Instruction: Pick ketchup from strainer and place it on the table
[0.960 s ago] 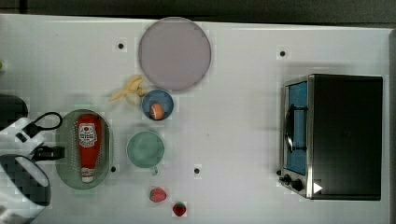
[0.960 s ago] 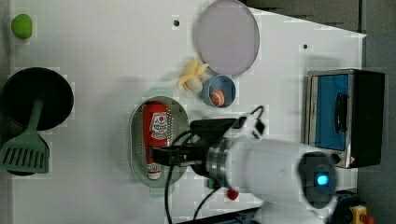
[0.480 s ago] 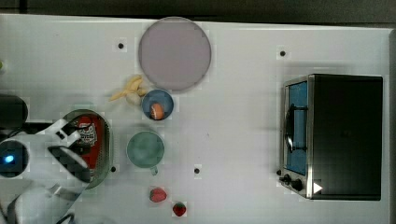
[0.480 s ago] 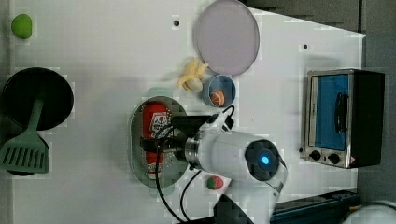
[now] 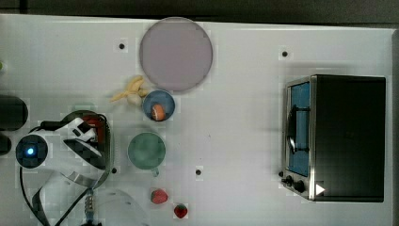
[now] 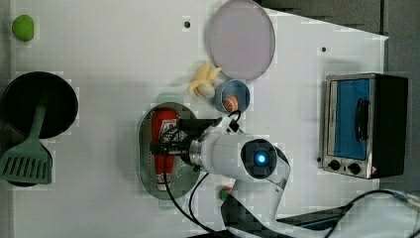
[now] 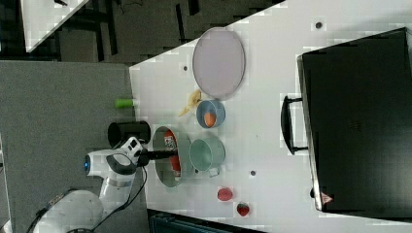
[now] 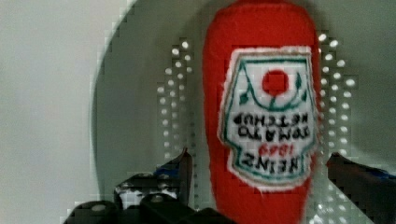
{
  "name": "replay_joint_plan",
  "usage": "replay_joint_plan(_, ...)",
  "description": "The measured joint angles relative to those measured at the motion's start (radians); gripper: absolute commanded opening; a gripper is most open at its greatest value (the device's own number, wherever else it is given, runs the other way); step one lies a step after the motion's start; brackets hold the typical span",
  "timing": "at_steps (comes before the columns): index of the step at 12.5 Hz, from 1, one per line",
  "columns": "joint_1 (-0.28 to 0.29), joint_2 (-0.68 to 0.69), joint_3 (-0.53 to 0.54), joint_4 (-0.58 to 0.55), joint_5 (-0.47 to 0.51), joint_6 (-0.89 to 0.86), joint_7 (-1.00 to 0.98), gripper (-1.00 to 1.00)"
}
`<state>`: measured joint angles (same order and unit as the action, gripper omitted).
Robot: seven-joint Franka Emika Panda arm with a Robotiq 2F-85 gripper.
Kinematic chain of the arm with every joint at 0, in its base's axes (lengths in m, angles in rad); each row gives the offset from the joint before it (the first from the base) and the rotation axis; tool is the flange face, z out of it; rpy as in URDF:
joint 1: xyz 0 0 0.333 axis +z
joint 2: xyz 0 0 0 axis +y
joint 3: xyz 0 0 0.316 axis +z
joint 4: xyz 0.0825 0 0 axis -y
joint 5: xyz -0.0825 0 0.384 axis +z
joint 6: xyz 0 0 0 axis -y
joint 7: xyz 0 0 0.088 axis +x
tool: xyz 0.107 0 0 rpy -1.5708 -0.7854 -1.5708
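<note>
the tool [image 8: 254,175] hangs spread wide, 1 finger [image 8: 180,170] on each side of the ketchup bottle [image 8: 266,107], which lies in the strainer [image 6: 148,171] on the tabletop [image 5: 244,117].

The top view looks straight down from high above the table [image 5: 244,141], with the gripper [image 5: 91,136] far toward the top view's left, while the left view also looks steeply down from a spot nearer the gripper [image 6: 166,144], taking in the same tabletop. The right view sees that tabletop from farther off, turned sideways, with a grey panel behind the arm. The wrist view sits close behind the fingers [image 8: 182,168], facing the ketchup [image 8: 266,116] in the strainer [image 8: 135,121].
</note>
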<state>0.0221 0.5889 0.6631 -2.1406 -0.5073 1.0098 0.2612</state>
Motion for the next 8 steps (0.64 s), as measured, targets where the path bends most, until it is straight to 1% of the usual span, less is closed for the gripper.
replay_joint_plan(1,0.008,0.026,-0.012,0.018,-0.008,0.01,0.007,0.91)
replay_joint_plan(3,0.013,0.063,-0.031,0.031,-0.003,0.011,0.015,0.42)
replay_joint_plan(4,0.016,0.082,-0.04,0.033,-0.009,0.012,0.018,0.21)
replay_joint_plan(6,0.014,0.095,-0.042,0.039,-0.005,0.013,0.022,0.21)
replay_joint_plan(8,0.021,0.066,-0.042,0.035,-0.002,-0.006,0.027,0.21)
